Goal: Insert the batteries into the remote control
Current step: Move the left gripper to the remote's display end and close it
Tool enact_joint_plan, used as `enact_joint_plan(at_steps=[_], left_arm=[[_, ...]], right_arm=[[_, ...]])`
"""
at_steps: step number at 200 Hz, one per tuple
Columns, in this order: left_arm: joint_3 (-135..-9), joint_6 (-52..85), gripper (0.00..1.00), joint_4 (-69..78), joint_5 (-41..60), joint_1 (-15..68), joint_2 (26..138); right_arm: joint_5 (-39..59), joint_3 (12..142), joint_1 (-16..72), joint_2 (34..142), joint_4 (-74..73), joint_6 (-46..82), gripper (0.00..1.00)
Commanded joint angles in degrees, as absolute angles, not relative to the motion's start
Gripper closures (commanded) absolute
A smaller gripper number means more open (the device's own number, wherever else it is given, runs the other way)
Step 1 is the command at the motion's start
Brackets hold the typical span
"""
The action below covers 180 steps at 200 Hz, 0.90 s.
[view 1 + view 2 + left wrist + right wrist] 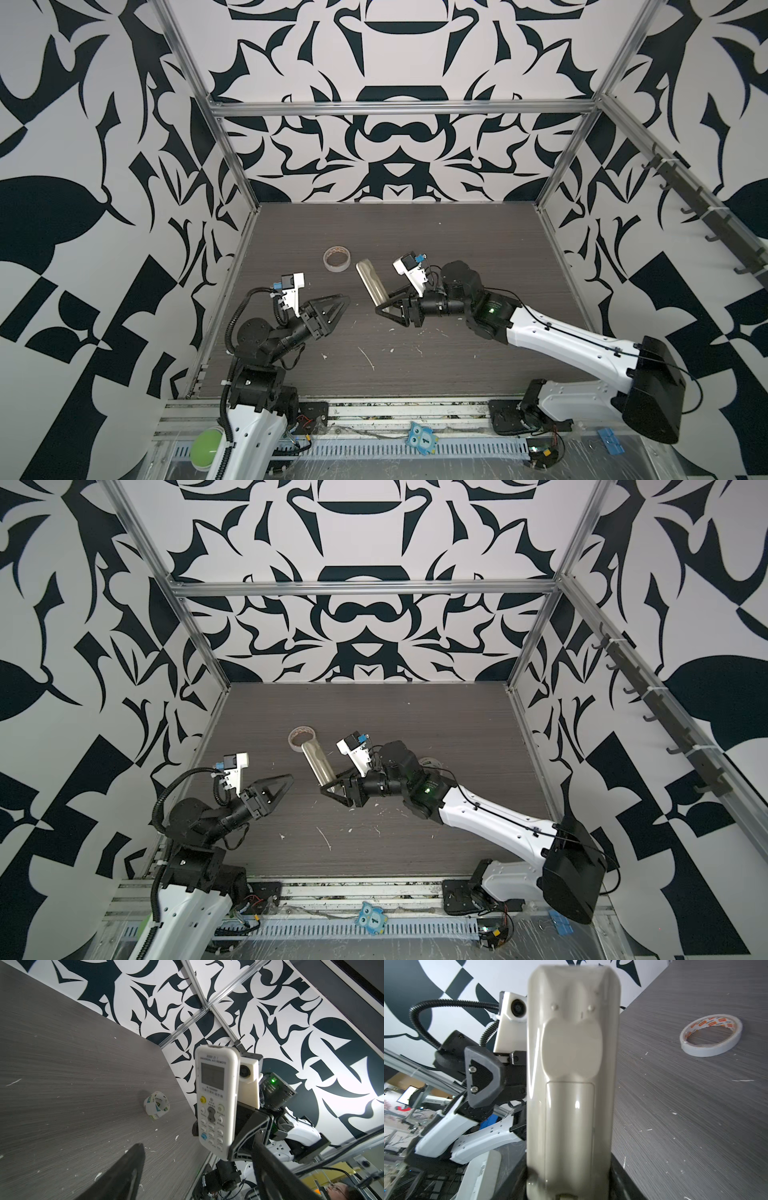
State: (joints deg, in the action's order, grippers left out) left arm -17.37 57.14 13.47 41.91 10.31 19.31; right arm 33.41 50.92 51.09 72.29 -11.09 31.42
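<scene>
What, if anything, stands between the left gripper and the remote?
Nothing visible. The left gripper, open and empty, faces the remote control across a bare gap; the right gripper holds it aloft. The tape roll lies farther back, out of line.

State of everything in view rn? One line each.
right gripper: shut on remote.
left gripper: open, empty.
remote: off the table, tilted.
battery cover: closed.
flat tape: lying flat on table.
green-print tape: lying flat on table.
batteries: not in view.
</scene>
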Motion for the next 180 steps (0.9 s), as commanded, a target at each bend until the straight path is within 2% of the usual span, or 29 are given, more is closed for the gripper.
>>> enact_joint_plan(at_steps=[1,83,180], left_arm=[[-19.56,57.96,0.10,19.20,42.16,11.14,19.91],[-21.73,57.68,0.09,31.54,40.53,17.70,29.00],[-24.42,53.08,0.10,34.46,35.77,25.13,35.85]], right_arm=[[40.17,51.08,50.63,71.48,-21.28,35.62,1.00],[46.93,49.07,48.30,74.79,-36.24,47.15,1.00],[48.17,48.34,48.16,74.10,-36.65,47.46,1.00]])
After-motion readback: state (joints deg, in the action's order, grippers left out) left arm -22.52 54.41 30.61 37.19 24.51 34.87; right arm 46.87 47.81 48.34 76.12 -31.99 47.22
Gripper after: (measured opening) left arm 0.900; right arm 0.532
